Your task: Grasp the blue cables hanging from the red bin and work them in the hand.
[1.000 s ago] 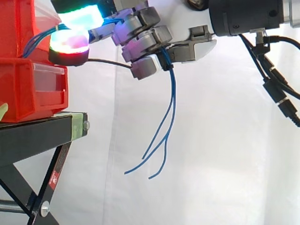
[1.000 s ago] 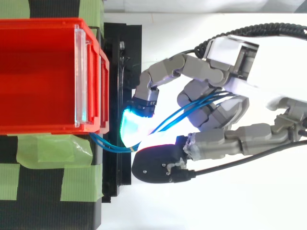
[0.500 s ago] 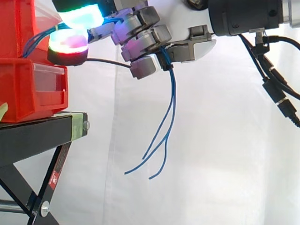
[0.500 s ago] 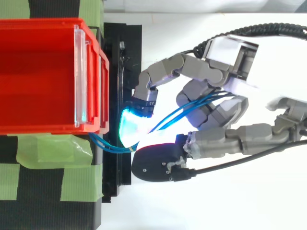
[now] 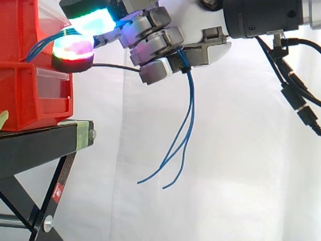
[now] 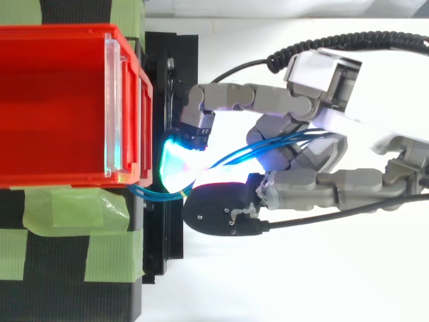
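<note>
The hand (image 5: 203, 50) is high up, next to the red bin (image 6: 67, 180). Its fingers are curled tight around the blue cables (image 5: 189, 115), so it is holding them. One pad (image 5: 90, 21) glows green and blue. Another pad (image 5: 74, 47) under it glows red and pink. Both pads sit very close to the front of the bin, and I cannot tell if they touch it.

The cables come out of the bin and run in between the two pads. Then they go through the curled fingers and drop out under the hand. The loose ends hang free in the air, well apart from everything else.

A moment ago the top finger was bent more. Now, seen from above, it is stretched out straighter and its tip is closer to the bin. The spot where the cables leave the hand has moved a little toward the palm. The loose ends have swung a little away from the bin and sit a bit higher.

I think this means the fingers are moving the cables around inside the grip. The grab is done, and the working part of the job is going on.

Under the bin is the black stand (image 5: 35, 143), with green tape (image 6: 67, 208) on it. Far behind it all hangs the white curtain (image 5: 241, 165).
</note>
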### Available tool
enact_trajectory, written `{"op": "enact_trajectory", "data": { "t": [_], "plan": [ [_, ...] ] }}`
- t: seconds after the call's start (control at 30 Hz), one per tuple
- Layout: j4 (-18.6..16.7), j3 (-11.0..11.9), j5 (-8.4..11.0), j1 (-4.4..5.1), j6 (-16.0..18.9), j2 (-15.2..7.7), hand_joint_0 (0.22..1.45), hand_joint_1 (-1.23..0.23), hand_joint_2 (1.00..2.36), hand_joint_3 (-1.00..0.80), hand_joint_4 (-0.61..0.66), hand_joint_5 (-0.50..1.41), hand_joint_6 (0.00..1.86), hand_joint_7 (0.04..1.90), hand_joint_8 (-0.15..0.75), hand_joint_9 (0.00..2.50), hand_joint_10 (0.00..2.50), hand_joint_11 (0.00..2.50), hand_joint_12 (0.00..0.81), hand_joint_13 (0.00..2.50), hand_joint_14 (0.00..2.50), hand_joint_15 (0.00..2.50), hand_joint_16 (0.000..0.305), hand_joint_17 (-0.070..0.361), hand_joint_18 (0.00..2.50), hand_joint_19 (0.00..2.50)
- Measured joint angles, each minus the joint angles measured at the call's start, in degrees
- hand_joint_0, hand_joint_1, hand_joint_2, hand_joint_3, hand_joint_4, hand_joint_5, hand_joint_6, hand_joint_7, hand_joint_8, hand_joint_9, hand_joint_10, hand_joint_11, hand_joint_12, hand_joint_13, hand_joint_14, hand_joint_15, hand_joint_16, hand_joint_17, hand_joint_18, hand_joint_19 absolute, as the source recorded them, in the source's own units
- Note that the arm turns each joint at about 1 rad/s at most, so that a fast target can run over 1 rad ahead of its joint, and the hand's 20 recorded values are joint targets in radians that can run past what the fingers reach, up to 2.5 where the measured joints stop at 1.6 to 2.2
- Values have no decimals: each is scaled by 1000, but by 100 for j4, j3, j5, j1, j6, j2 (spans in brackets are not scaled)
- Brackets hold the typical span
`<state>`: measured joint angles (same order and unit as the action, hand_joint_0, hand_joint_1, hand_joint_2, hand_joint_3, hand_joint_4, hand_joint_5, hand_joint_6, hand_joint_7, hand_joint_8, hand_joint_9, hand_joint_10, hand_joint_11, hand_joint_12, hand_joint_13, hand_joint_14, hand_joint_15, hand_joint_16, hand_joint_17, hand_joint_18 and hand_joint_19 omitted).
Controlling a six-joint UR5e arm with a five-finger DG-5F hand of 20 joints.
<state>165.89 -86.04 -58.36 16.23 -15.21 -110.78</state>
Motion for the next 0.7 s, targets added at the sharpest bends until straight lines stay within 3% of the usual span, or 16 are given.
{"op": "enact_trajectory", "data": {
  "t": [0.1, 0.17, 0.2, 0.23, 0.3, 0.47, 0.5, 0.6, 0.63, 0.7],
  "plan": [
    [0, 0, 0, 1, 0, -1, 1124, -648, 1288, 435, 263, 296, 582, 1200, 277, 1053, 2500, 2500, 411, 1278, 2500, 1824, 41, 93, 1341, 1126],
    [-1, 0, 0, 1, 0, -1, 1089, -694, 1053, 374, 283, 299, 520, 1216, 277, 1053, 2500, 2500, 411, 1278, 2500, 1824, 41, 93, 1341, 1126],
    [0, 0, 0, 1, 0, -1, 1099, -704, 1001, 350, 286, 300, 502, 1227, 277, 1053, 2500, 2500, 411, 1278, 2500, 1824, 41, 93, 1341, 1126],
    [1, 0, 0, 0, 0, 0, 1075, -721, 1013, 171, 277, 297, 483, 1240, 277, 1053, 2500, 2500, 411, 1278, 2500, 1824, 41, 93, 1341, 1126],
    [4, 0, 0, -1, 0, -1, 1132, -720, 1019, 117, 276, 288, 470, 1243, 277, 1053, 2500, 2500, 411, 1278, 2500, 1824, 41, 93, 1341, 1126],
    [-1, 0, 0, -4, 0, -1, 1260, -690, 1001, 573, 200, 257, 891, 1150, 277, 1053, 2500, 2500, 411, 1278, 2500, 1824, 41, 93, 1341, 1126],
    [-2, 0, 0, -4, 0, -2, 1260, -690, 1000, 573, 194, 253, 893, 1164, 277, 1053, 2500, 2500, 411, 1278, 2500, 1824, 41, 93, 1341, 1126],
    [5, 0, 0, -5, 0, -1, 1061, -745, 1188, 412, 215, 141, 1113, 1079, 277, 1053, 2500, 2500, 411, 1278, 2500, 1824, 41, 93, 1341, 1126],
    [9, 0, 0, -5, 0, 0, 1024, -784, 1113, 394, 225, 118, 1122, 1088, 277, 1053, 2500, 2500, 411, 1278, 2500, 1824, 41, 93, 1341, 1126],
    [15, 0, 0, -6, 0, 0, 908, -787, 1001, 172, 265, 99, 1137, 1054, 277, 1053, 2500, 2500, 411, 1278, 2500, 1824, 41, 93, 1341, 1126]
  ]
}}
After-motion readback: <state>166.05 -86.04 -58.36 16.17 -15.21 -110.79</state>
